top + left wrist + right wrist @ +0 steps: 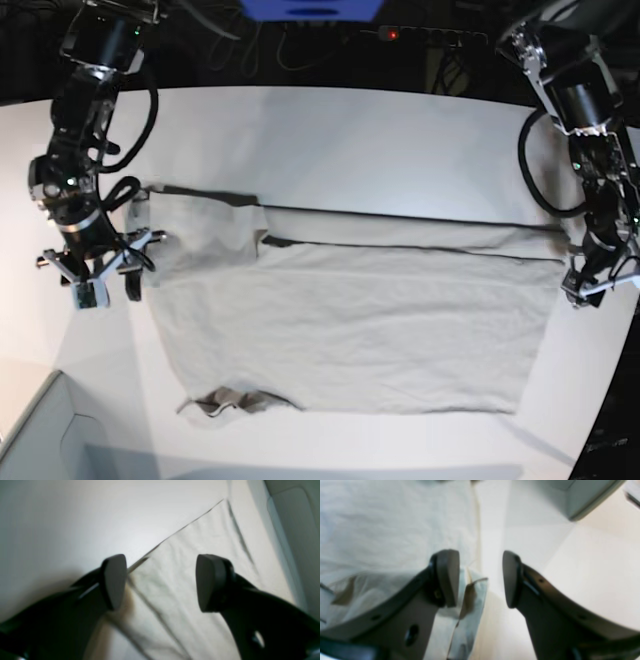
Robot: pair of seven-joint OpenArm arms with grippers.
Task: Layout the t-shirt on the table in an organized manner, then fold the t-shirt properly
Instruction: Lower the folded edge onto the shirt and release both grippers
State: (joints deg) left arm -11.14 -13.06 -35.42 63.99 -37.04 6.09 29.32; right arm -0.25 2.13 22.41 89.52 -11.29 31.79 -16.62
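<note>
Base view: t-shirt point(350, 320) flat on table point(380, 140) | left tool point(161, 582) spread | right tool point(481, 578) spread | wrist views blurred

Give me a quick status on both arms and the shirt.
Left gripper open, empty, at the hem edge. Right gripper open, empty, beside a sleeve. Light grey-beige cloth t-shirt partly folded lengthwise on the white table. Nothing in the way.

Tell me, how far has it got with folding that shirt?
The t-shirt lies spread on the table, its far side already folded over lengthwise. Both the left gripper and the right gripper are open, holding nothing. The near side and a bunched corner remain unfolded.
</note>
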